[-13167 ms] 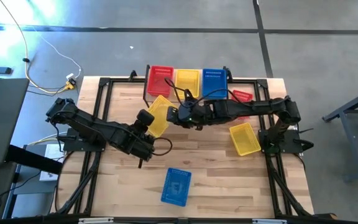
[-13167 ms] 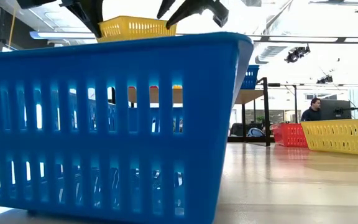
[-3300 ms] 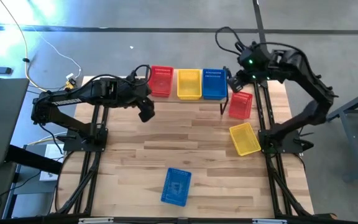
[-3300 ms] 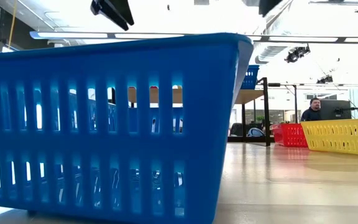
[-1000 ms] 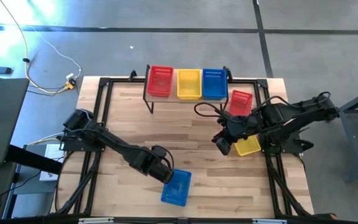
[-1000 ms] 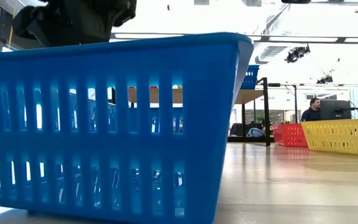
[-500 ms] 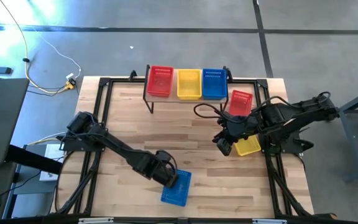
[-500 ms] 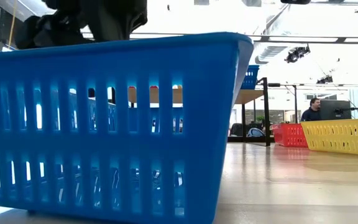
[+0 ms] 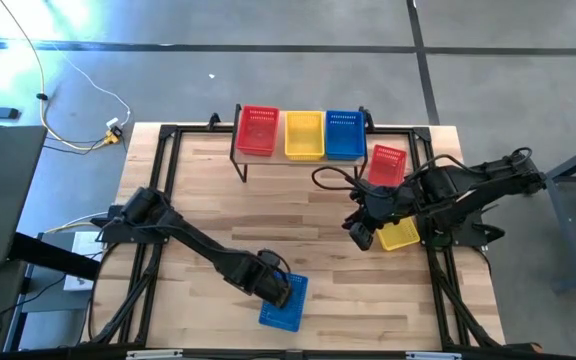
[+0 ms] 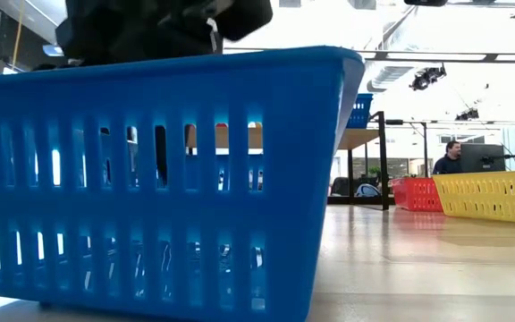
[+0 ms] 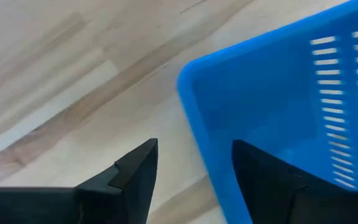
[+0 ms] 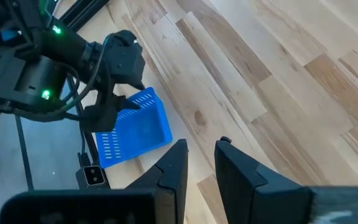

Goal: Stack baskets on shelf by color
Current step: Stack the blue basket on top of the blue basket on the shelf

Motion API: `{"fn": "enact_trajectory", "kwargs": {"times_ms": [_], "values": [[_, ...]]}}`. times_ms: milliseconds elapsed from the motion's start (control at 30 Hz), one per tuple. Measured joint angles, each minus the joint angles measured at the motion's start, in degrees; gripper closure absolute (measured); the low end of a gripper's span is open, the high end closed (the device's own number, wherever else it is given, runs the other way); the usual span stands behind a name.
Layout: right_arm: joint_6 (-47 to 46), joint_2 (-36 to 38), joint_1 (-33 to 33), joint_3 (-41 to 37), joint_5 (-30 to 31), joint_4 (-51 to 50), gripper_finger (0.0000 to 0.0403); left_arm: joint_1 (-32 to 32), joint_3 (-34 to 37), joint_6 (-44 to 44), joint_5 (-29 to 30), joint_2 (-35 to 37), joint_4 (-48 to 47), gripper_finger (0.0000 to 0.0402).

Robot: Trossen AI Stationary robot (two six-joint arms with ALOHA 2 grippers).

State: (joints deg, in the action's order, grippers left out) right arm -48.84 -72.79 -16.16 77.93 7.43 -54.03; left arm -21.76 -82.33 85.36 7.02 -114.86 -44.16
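left gripper [image 9: 279,291] has slid onto the blue basket [image 9: 285,301] at the tabletop's near edge | fingers spread, straddling its left wall | we'd sink deeper, clamp squarely | right gripper [image 9: 360,234] waits by yellow basket [image 9: 400,235], fingers partly apart, empty

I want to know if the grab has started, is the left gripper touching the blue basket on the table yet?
Cannot tell. In the left wrist view the open left gripper straddles the blue basket wall, but no contact or gap shows plainly.

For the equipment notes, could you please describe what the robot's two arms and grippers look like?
Both arms are dark, jointed links. The left gripper has two black wedge-shaped fingers; the right gripper has similar ones. Black cables loop along the right arm, and green indicator lights glow on the left arm.
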Motion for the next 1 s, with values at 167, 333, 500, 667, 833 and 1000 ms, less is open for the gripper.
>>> {"fn": "enact_trajectory", "kwargs": {"times_ms": [167,333,500,667,833,1000], "values": [[1.75,0.00,0.00,0.00,-3.47,0.15,0.0336,0.00,0.01,0.02,0.95,-0.23,0.81,0.0246],[6.14,0.00,0.00,0.00,-4.51,0.26,0.0336,0.00,0.01,0.00,0.96,-0.23,1.00,0.0308],[10.75,0.00,0.48,0.00,-4.95,0.30,0.0336,0.00,0.00,0.00,1.04,-0.23,1.04,0.0374],[13.44,0.00,0.37,0.00,-4.99,0.35,0.0336,0.22,-1.14,0.00,1.11,-0.23,0.89,0.0394],[14.53,0.00,0.37,0.00,-5.20,1.89,0.0336,1.40,-3.95,-1.40,1.15,-0.23,0.45,0.0399],[16.81,0.00,0.37,0.00,-7.26,4.10,0.0326,4.07,-7.13,-5.67,1.74,-0.23,-0.92,0.0399]]}}
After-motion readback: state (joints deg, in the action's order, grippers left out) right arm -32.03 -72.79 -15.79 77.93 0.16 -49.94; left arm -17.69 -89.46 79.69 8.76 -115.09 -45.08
